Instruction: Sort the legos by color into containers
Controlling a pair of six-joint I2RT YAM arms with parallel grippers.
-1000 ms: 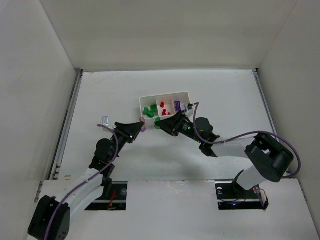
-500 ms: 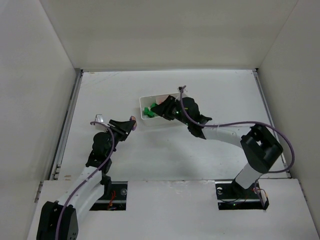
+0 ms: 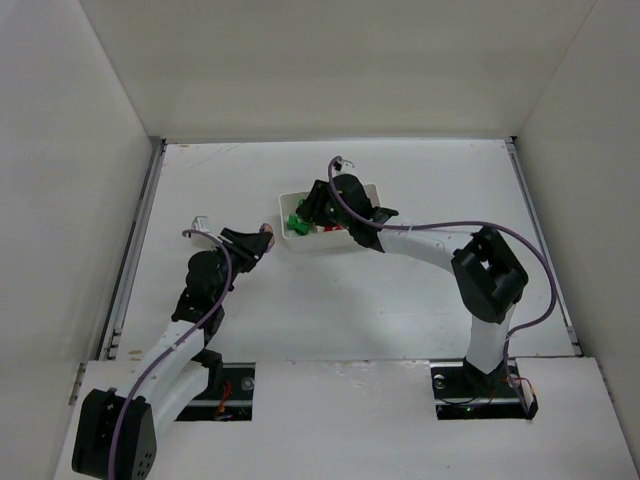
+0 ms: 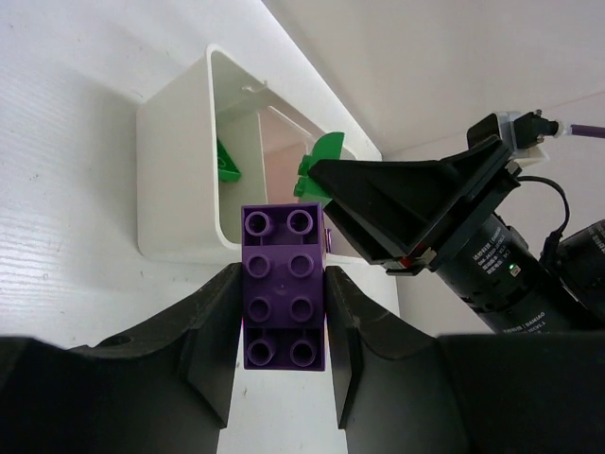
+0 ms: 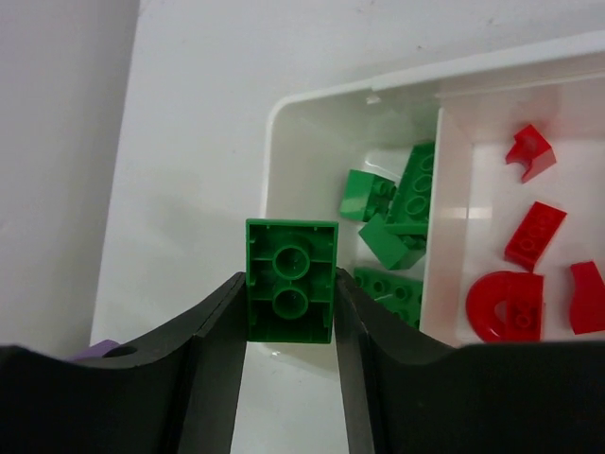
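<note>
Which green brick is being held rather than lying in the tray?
The green brick in the right gripper; other green bricks lie loose in the tray.

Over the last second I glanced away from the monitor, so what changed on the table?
The right end effector, shut on a green brick, swung from the tray's near edge away from the bases and leftward, over the tray. It is now at the green compartment. The left end effector, holding a purple brick, drew back slightly leftward. The tray stayed put.
</note>
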